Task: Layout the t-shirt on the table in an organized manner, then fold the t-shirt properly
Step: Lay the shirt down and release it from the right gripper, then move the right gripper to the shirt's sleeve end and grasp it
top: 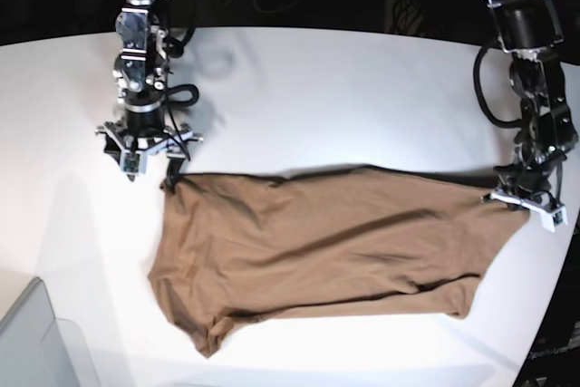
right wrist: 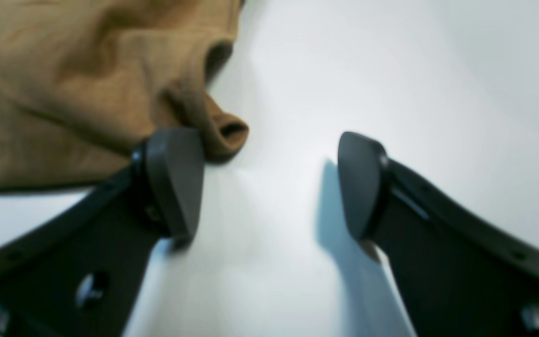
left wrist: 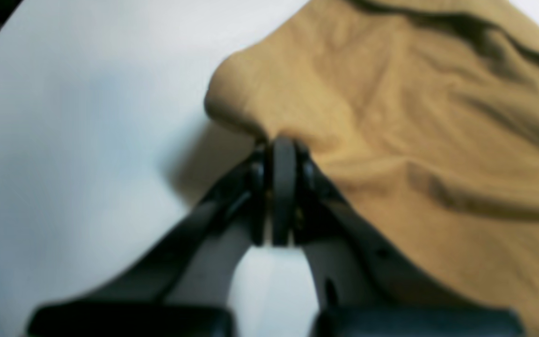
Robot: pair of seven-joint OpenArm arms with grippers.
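Left gripper [left wrist: 282, 154] is pinching the shirt [top: 317, 251] edge at its tips; right gripper [right wrist: 269, 182] is open above the table [top: 344, 97], shirt corner touching its left finger [right wrist: 173, 180].

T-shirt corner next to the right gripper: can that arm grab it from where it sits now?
Probably yes. The right gripper is open; the t-shirt corner lies beside one finger, outside the gap, on bare table.

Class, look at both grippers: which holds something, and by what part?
The left gripper pinches the t-shirt at an edge corner; the right gripper is open, holding nothing.
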